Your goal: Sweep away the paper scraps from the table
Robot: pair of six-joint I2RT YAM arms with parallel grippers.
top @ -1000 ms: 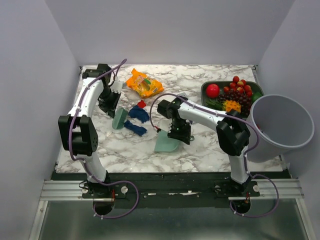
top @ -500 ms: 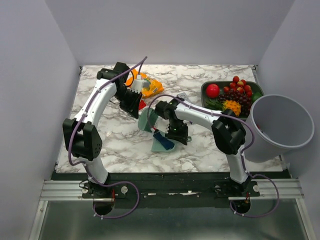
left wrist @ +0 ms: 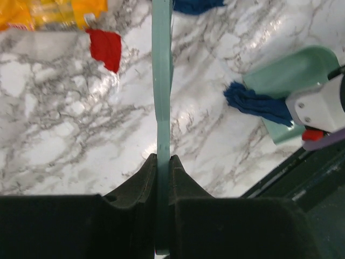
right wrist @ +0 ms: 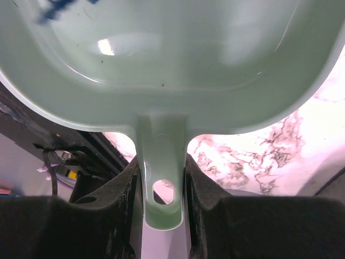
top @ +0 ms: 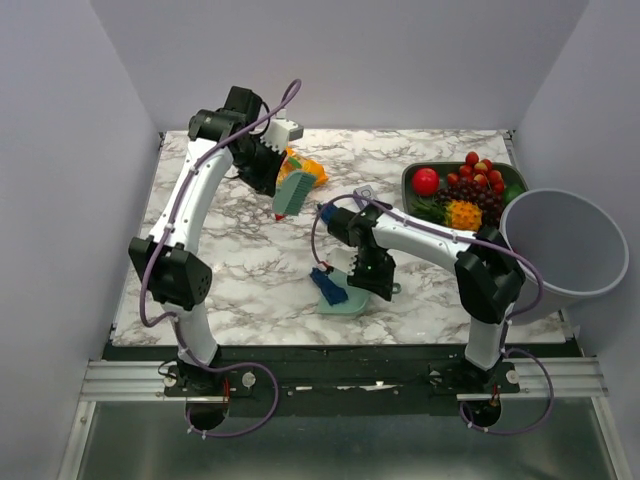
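Observation:
My left gripper (top: 272, 170) (left wrist: 163, 159) is shut on a green brush (top: 290, 193) (left wrist: 161, 81) and holds it above the table (top: 230, 270) near the back. A red paper scrap (top: 278, 215) (left wrist: 106, 48) lies below the brush. My right gripper (top: 370, 275) (right wrist: 161, 162) is shut on the handle of a pale green dustpan (top: 342, 300) (right wrist: 161, 54) that rests on the table. A dark blue scrap (top: 328, 287) (left wrist: 259, 102) sits at the pan's mouth. Another dark blue bit (left wrist: 197, 5) shows beside the brush's far end.
An orange snack bag (top: 308, 170) (left wrist: 48, 13) lies just behind the brush. A dark plate of fruit (top: 465, 190) stands at the back right. A large grey bin (top: 565, 255) stands on the table at its right edge.
The left arm swept one blue scrap to the dustpan, then lifted the brush up and back toward the snack bag. The right gripper shifted the dustpan slightly nearer.

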